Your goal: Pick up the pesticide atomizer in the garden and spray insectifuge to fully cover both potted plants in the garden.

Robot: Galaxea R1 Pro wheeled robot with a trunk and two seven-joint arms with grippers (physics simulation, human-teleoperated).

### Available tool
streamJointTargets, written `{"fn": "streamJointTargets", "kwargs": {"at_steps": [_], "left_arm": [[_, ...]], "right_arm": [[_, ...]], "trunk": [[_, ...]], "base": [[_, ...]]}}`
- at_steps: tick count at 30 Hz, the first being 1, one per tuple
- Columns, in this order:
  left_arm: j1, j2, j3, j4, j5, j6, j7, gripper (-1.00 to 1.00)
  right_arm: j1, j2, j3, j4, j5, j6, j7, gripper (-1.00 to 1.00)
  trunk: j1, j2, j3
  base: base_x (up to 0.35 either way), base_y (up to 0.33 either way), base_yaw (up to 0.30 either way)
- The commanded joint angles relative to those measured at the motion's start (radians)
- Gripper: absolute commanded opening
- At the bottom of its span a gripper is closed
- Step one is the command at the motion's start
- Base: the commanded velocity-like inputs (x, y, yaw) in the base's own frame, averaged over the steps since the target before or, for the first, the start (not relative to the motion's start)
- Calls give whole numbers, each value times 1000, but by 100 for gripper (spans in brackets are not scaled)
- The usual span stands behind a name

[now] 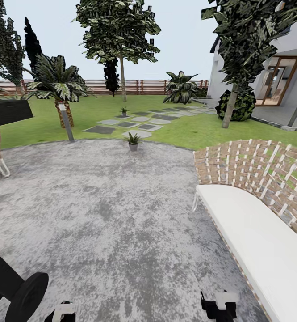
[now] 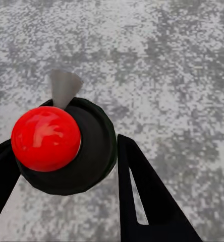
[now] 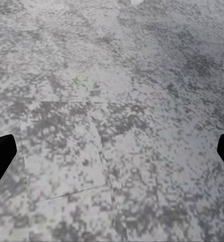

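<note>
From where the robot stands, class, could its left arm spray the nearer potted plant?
Probably not yet. The left gripper holds the atomizer, by its dark top just below the red knob, but the nearer plant sits far across the patio at the lawn's edge. Nothing blocks the way; the robot would have to drive closer.

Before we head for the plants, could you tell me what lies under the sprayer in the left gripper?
Under the sprayer, held between the left gripper fingers, lies speckled grey patio paving. The patch directly beneath its round body is hidden.

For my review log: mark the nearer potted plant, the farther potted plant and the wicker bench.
nearer potted plant (image 1: pixel 133 139), head view, on its leaves.
farther potted plant (image 1: pixel 123 110), head view, on its leaves.
wicker bench (image 1: pixel 255 167), head view, on the woven backrest.
</note>
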Motion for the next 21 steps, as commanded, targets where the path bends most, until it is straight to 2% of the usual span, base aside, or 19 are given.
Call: {"fn": "streamJointTargets", "kwargs": {"at_steps": [1, 21], "left_arm": [[-1, 0, 8, 1, -11, -4, -3, -100], [0, 0, 8, 0, -11, -4, -3, -100]], "right_arm": [[-1, 0, -5, 1, 11, -2, -5, 100], [-1, 0, -5, 1, 11, -2, -4, 100]], "trunk": [[0, 0, -1], [0, 0, -1]], "base": [[340, 0, 0], [340, 0, 0]]}}
